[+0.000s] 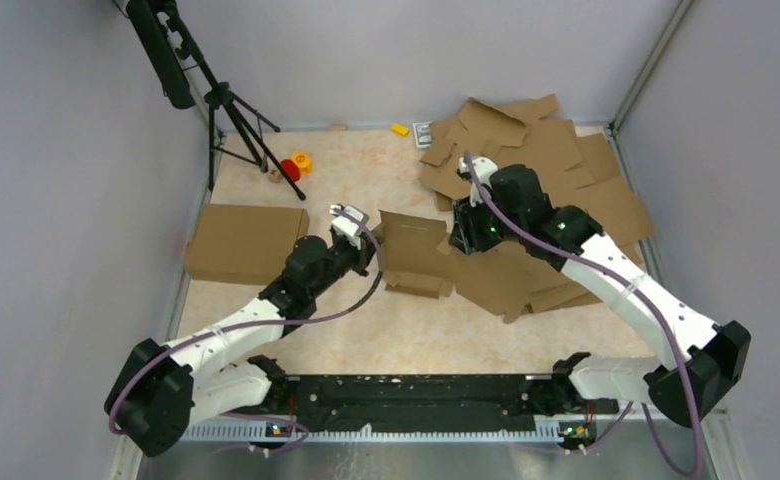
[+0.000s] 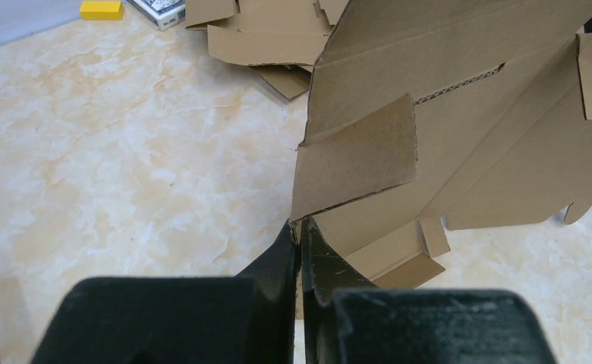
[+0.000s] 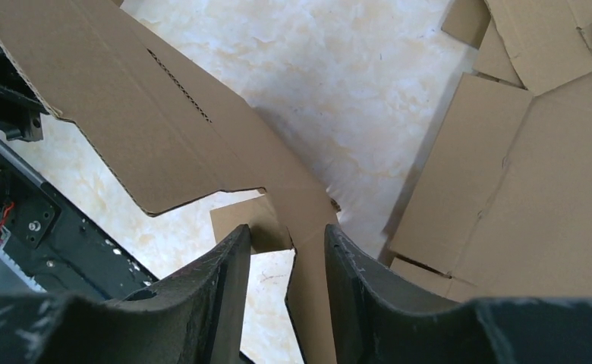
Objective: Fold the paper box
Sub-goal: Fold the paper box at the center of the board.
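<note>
Along the near edge of the table (image 1: 386,335), a pale stone-patterned surface with a slight sheen, runs a black mounting rail (image 1: 416,388). Out from it, at the table's middle, the paper box (image 1: 413,250) is a brown corrugated blank, matt, with raw fluted edges, square flaps and a narrow slot cut along one crease. It is partly raised off the table, its large panel tilted up. Its long axis seems to run left to right, from one arm's fingers to the other's. The left fingers (image 2: 281,254), black and scuffed, are pressed together on the corner of a small square flap at the box's left end. The right fingers (image 3: 225,280) stand partly spread astride a narrow panel at its right end, one finger against the cardboard and a gap showing beside the other. By the left edge lies a closed brown carton (image 1: 246,243). Toward the far right corner is a loose heap of flat cardboard blanks (image 1: 556,165). Near the far edge sit a yellow block (image 1: 400,129) and a small red piece (image 1: 291,168), with a black tripod (image 1: 231,110) at the far left corner.
</note>
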`<state>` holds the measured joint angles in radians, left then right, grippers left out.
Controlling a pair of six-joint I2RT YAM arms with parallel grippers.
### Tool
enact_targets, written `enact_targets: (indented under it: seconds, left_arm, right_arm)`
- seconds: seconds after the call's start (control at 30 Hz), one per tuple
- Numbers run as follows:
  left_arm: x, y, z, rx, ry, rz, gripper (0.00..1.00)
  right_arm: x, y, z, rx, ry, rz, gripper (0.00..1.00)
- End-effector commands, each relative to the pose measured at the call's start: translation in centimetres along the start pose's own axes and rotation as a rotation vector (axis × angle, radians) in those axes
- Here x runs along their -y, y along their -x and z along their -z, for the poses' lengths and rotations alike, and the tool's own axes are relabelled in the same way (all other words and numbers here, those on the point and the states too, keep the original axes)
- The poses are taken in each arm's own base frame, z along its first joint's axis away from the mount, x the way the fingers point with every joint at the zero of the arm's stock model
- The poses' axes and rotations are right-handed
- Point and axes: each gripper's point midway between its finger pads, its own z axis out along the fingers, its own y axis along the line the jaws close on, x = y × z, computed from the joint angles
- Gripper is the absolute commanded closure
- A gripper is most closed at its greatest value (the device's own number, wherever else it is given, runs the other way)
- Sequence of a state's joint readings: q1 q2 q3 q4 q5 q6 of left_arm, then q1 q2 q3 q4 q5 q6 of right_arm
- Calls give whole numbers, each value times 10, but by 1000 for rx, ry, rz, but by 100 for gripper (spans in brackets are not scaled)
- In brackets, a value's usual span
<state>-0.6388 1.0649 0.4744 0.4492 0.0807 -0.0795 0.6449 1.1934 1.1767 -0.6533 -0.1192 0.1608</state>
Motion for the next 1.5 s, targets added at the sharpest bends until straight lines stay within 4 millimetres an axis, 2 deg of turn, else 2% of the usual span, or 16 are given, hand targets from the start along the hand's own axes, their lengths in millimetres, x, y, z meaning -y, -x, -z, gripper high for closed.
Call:
enact_targets:
  seconds: [0.0, 0.33, 0.43, 0.53, 0.7, 1.1, 1.33, 1.43, 1.47]
  left_arm:
    - [2, 13, -1, 53, 1, -4, 100]
    - [9, 13, -2, 50, -14, -5, 100]
    - [11, 12, -3, 46, -17, -6, 100]
    - [12, 11, -5, 38, -15, -5, 100]
    - [15, 7, -6, 29, -19, 0, 100]
    - [23, 6, -7, 30, 6, -18, 100]
    - [27, 7, -8, 29, 2, -25, 98]
    - [29, 4, -10, 16, -3, -16, 98]
    - [29, 4, -11, 15, -5, -11, 98]
  right_arm:
    - [1, 7, 5, -53, -28, -44, 61]
    - [-3, -7, 2, -224, -63, -180, 70]
    - [-5, -11, 2, -251, -47, -181, 69]
    - [0, -18, 2, -263, -67, -165, 62]
    - [7, -28, 1, -283, -116, -192, 64]
    - [15, -24, -4, -304, -244, -367, 74]
    - [17, 4, -9, -136, -227, -532, 81]
    - [25, 8, -11, -99, -239, -611, 86]
    - [22, 8, -13, -98, -214, -633, 86]
